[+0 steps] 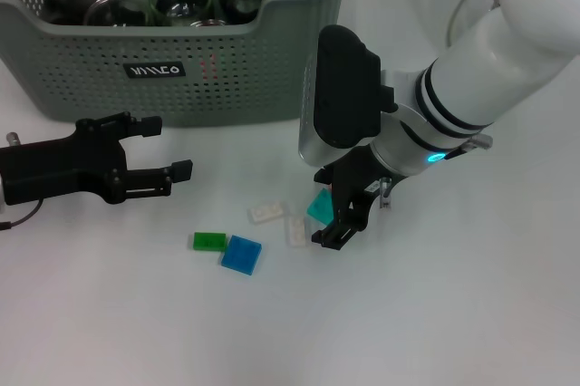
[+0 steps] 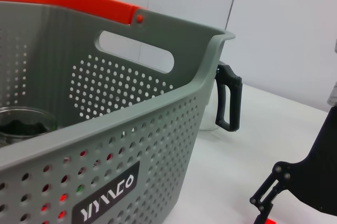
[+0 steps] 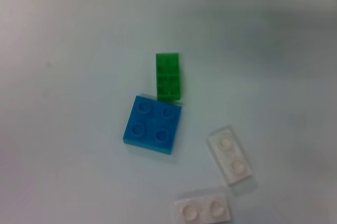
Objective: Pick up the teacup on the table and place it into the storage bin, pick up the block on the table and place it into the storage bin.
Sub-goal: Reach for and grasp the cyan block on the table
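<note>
A teal block (image 1: 320, 206) sat by the right gripper's (image 1: 340, 212) open fingers, on the table (image 1: 453, 313). Green (image 1: 208, 241), blue (image 1: 241, 254) and two white blocks (image 1: 266, 214) lay beside it. The bin (image 1: 227, 69) stood behind, holding teaware. The left gripper (image 1: 154, 155) hovered open nearby.

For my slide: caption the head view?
Right gripper is open beside a teal block near the storage bin.
</note>
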You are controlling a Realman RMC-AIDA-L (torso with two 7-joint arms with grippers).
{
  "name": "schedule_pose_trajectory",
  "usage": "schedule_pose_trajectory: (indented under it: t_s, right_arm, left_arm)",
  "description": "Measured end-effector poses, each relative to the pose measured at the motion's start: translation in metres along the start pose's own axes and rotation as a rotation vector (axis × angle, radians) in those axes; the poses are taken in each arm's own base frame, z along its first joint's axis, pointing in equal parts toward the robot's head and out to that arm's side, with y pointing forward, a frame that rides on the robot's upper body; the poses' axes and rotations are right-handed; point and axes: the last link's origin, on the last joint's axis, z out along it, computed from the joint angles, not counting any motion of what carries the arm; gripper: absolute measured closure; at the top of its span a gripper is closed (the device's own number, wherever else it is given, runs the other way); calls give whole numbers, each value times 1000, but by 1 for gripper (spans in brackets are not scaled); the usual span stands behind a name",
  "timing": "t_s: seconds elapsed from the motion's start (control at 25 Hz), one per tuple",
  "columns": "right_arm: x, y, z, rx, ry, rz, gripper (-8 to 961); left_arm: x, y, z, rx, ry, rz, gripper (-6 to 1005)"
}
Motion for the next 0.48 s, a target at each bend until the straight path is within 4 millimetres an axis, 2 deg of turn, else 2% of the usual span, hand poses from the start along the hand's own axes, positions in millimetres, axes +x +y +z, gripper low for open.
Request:
schedule_pose_trajectory:
  t_s: [0.48]
  right_arm:
    - [4, 0, -1, -4, 9, 15, 66]
  left_arm:
    - [1, 0, 0, -2, 1, -4, 123]
